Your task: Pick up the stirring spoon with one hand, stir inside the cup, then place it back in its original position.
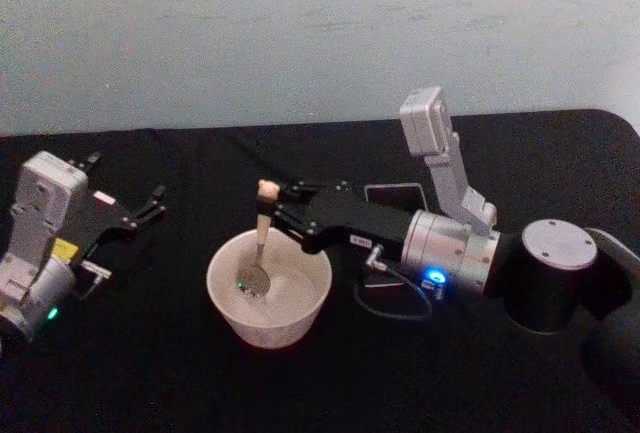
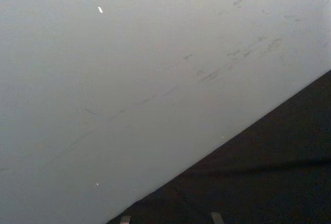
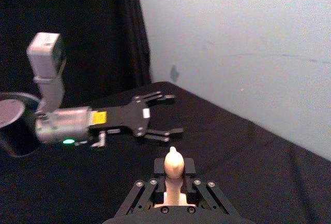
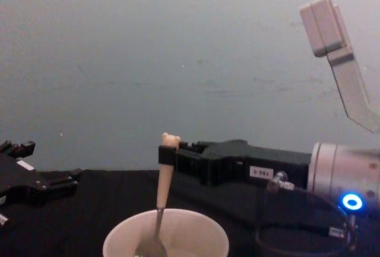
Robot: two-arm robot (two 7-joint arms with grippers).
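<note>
Stirring spoon (image 1: 260, 243) handle tight between right gripper (image 1: 273, 213) jaws, bowl in cup (image 1: 262, 329); left gripper (image 1: 127, 179) aside, jaws apart.

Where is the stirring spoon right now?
In the head view the stirring spoon stands just left of centre, its bowl inside the cup, its handle held by the right gripper.

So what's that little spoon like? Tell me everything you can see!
The stirring spoon has a beige handle with a tiny bear head on top, a thin dark neck and a shiny round silver bowl. It stands nearly upright, tilted a little. The right gripper is shut on the handle just below the bear head, and the spoon's bowl sits low inside the cream-white cup.
</note>
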